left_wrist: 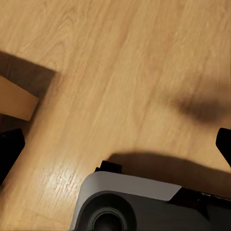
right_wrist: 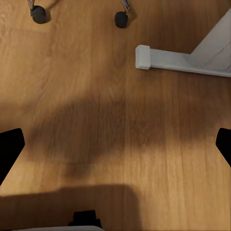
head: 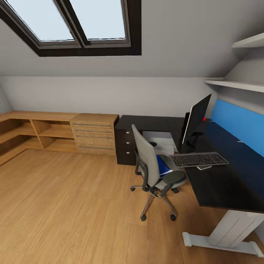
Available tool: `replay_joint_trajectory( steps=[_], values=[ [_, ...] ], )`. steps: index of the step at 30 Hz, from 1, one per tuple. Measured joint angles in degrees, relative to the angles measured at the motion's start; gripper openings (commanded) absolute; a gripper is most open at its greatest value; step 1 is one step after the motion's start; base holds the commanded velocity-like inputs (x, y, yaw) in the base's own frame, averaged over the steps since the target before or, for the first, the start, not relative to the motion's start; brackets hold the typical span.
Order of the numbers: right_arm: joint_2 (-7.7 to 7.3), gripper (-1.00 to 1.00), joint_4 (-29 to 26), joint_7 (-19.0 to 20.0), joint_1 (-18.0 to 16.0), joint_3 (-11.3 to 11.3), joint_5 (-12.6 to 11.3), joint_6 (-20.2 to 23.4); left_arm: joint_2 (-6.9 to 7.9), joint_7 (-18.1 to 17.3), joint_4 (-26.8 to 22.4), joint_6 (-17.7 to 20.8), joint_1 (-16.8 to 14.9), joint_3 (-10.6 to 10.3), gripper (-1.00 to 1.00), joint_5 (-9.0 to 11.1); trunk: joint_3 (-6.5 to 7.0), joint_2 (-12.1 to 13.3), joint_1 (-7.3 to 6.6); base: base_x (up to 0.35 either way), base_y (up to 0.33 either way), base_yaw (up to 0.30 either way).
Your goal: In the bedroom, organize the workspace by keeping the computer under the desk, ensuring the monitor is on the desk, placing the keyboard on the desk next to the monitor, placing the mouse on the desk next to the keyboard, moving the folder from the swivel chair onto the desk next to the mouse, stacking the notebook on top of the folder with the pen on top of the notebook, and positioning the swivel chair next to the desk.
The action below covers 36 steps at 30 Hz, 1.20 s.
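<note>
grey sloped wall with a dark-framed skylight (head: 73, 25), oak plank floor (head: 66, 216), low oak cabinets (head: 55, 132), white wall shelves (head: 238, 85).

Counted from my head view: one desk (head: 227, 183), one swivel chair (head: 148, 165), one monitor (head: 197, 119), one keyboard (head: 198, 159), one folder (head: 163, 165), two skylight panes (head: 69, 20), two wall shelves (head: 238, 85).

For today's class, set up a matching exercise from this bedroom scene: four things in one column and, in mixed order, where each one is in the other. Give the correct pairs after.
Things:
1. keyboard
2. folder
3. monitor
4. computer

Places:
A. on the seat of the swivel chair
B. standing upright on the desk, by the blue wall panel
C. under the desk, behind the chair
D. flat on the desk's near edge, in front of the monitor

Pairs: 1-D, 2-A, 3-B, 4-C
</note>
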Motion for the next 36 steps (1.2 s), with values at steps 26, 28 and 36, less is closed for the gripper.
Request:
replay_joint_trajectory(
  steps=[26, 28, 36],
  values=[
    [-0.04, 1.0, 0.03, 0.34, 0.02, 0.0, 0.0, 0.15, -0.97, 5.15, -0.19, 0.16, 0.0, -0.11, 1.0, -0.48, -4.67, -10.43, 5.71, 0.0, 0.002, -0.173],
    [-0.04, 1.0, 0.04, 0.36, 0.01, -0.05, -0.05, 0.27, -1.07, 5.12, -0.19, 1.06, 0.01, -0.2, 1.0, -0.51, -5.03, -11.24, 6.15, 0.0, 0.239, -0.166],
    [-0.04, 1.0, 0.05, 0.38, 0.0, 0.02, 0.0, 0.32, -1.12, 5.13, -0.18, 1.91, 0.0, -0.19, 1.0, -0.59, -6.47, -14.44, 7.91, 0.0, 0.299, -0.042]
  ],
)
